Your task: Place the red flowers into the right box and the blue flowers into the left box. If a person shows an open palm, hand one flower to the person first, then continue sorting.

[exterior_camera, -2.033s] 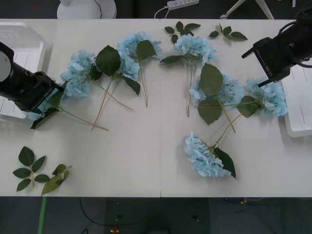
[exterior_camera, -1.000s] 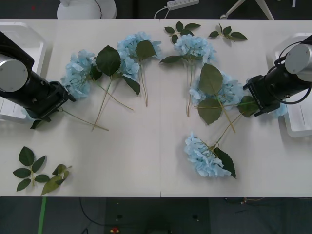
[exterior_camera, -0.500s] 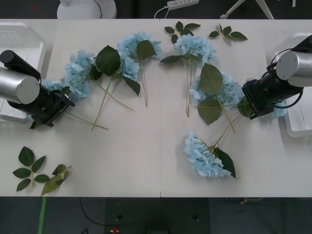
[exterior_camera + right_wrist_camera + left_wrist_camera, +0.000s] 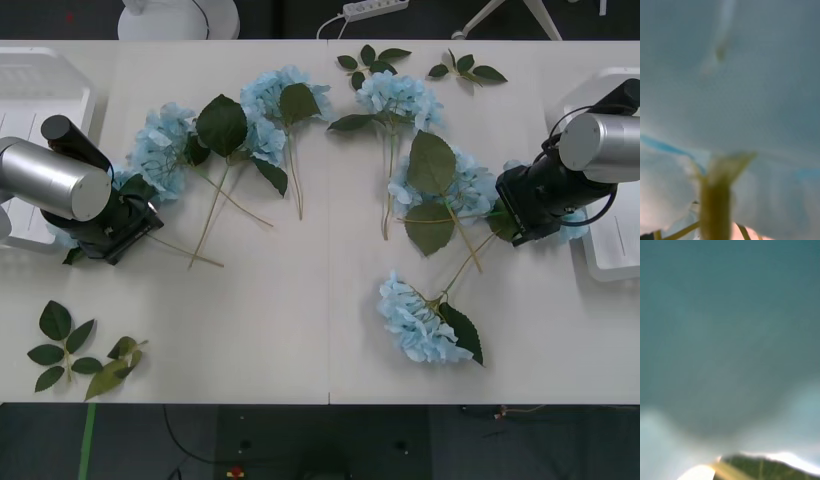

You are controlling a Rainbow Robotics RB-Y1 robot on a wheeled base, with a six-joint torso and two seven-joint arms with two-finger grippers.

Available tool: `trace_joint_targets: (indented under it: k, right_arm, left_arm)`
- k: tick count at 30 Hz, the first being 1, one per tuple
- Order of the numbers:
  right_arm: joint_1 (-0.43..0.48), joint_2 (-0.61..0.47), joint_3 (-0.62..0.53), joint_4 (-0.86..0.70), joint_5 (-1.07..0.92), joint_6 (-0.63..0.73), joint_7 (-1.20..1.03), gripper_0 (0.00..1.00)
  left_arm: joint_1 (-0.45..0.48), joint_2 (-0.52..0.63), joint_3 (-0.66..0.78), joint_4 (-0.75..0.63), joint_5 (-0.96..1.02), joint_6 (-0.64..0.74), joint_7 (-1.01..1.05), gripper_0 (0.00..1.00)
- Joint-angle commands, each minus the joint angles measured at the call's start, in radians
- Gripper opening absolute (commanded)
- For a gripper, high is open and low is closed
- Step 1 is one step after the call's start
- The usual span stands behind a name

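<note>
Several blue flowers lie on the white table, among them heads at the left (image 4: 163, 150), the back middle (image 4: 400, 95) and the front (image 4: 420, 325). My left gripper (image 4: 122, 232) is down on the leftmost blue flower, whose stalk (image 4: 185, 254) runs out to the right. My right gripper (image 4: 515, 212) is down at the rightmost blue flower (image 4: 575, 228). Pale blue petals (image 4: 730, 93) and a green stalk (image 4: 715, 198) press close in the right wrist view. The left box (image 4: 40, 85) is at the far left, the right box (image 4: 610, 255) at the far right. Red flowers are out of view.
Loose green leaf sprigs lie at the front left (image 4: 75, 350) and at the back (image 4: 372, 58), (image 4: 466, 68). A white round base (image 4: 180, 15) and a power strip (image 4: 375, 8) sit beyond the table's far edge. Bare table lies at the front middle.
Both arms have tilted and come down onto flowers. The right gripper dropped from the back right to the rightmost flower; the left gripper shifted slightly right over the leftmost one.
</note>
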Motion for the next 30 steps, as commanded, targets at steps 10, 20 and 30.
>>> trace_joint_targets:
  k: [10, 20, 30]
  right_arm:
    - [0.003, 0.027, -0.004, 0.018, 0.03, -0.019, 0.01, 0.24]
    - [0.004, 0.027, -0.004, 0.021, 0.05, -0.028, 0.016, 0.0]
    - [0.001, 0.025, -0.004, 0.019, 0.071, -0.073, 0.032, 0.0]
  left_arm:
    - [-0.011, -0.051, 0.0, 0.044, -0.02, -0.033, -0.033, 0.0]
    - [-0.001, -0.049, 0.0, 0.047, -0.048, -0.025, -0.052, 0.0]
    - [-0.001, 0.014, 0.012, -0.023, -0.1, 0.058, -0.082, 0.0]
